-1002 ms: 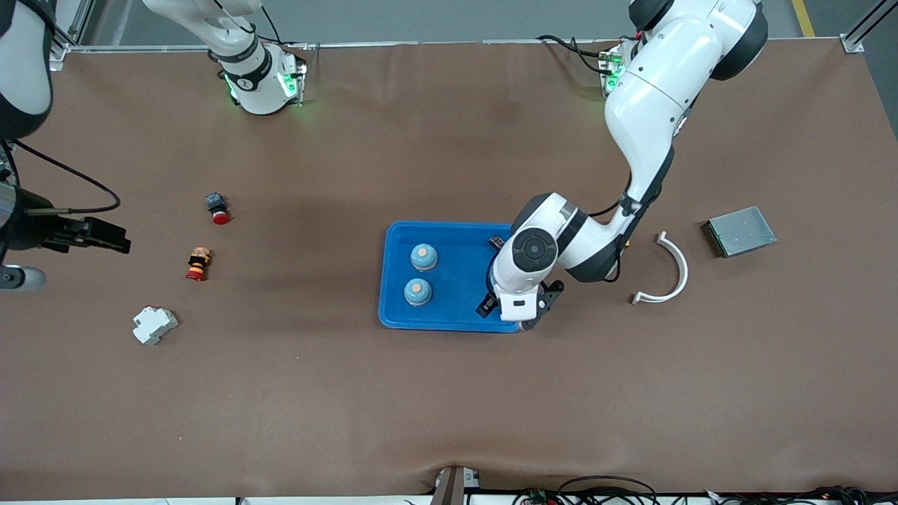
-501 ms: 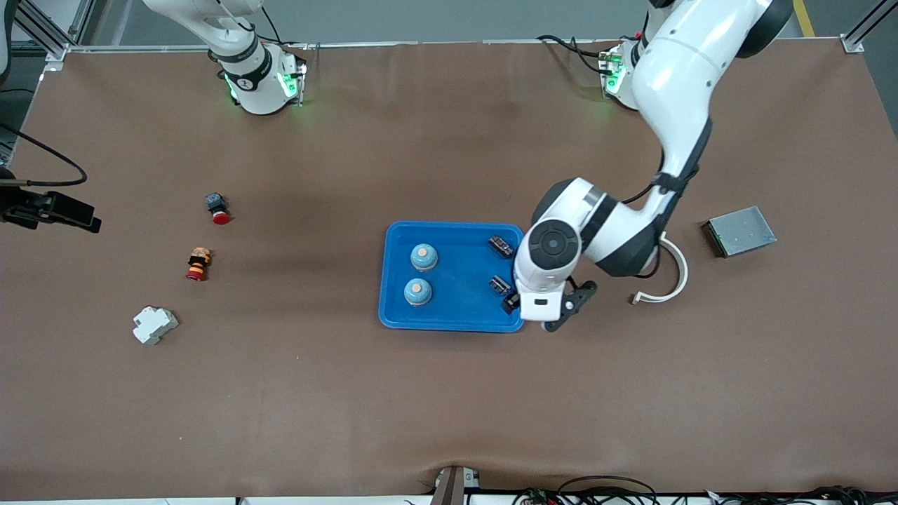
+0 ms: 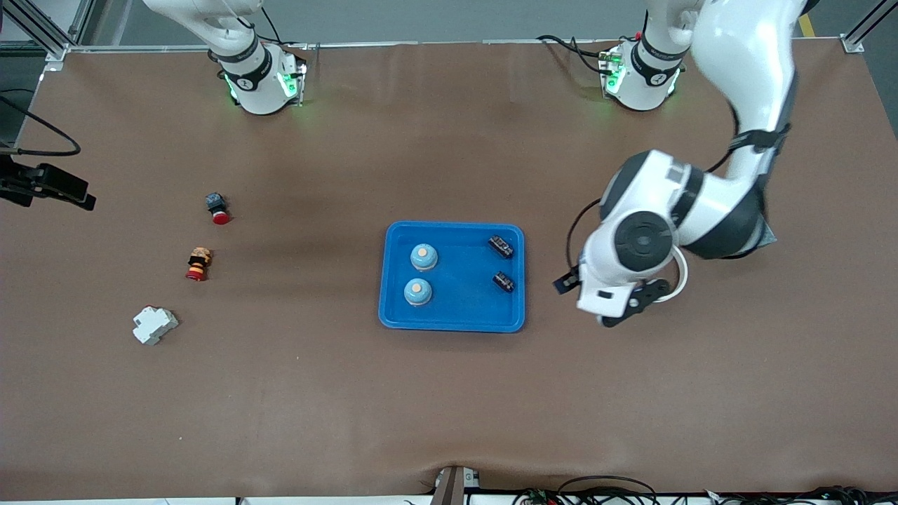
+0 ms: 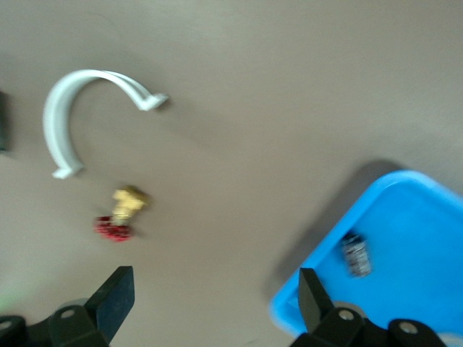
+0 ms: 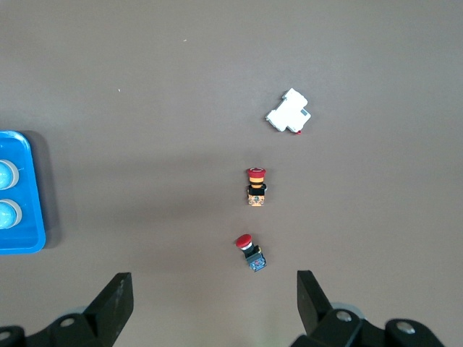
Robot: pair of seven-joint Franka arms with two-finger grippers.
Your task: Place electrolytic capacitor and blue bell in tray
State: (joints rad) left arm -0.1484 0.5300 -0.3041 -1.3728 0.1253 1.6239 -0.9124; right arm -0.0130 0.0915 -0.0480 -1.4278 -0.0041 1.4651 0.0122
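The bright-blue tray (image 3: 459, 305) lies mid-table. In it stand two blue bells (image 3: 424, 257) (image 3: 417, 292) and lie two black electrolytic capacitors (image 3: 500, 245) (image 3: 503, 282). My left gripper (image 3: 600, 300) is open and empty, up over bare table beside the tray on the left arm's end. The left wrist view shows its gripper (image 4: 213, 303) with the tray's corner (image 4: 412, 238) and one capacitor (image 4: 355, 254). My right gripper (image 3: 56, 188) is open and empty at the right arm's end; its wrist view shows the gripper (image 5: 213, 303), the tray rim (image 5: 22, 242) and both bells (image 5: 6, 175).
Two red push buttons (image 3: 219, 208) (image 3: 198, 264) and a white breaker (image 3: 154, 325) lie toward the right arm's end. A white curved clip (image 3: 680, 275) lies partly under the left arm; a small brass and red part (image 4: 123, 215) lies near it.
My left gripper has let go of a capacitor in the tray and moved up and away toward the left arm's end. My right gripper has drawn back to the table's edge.
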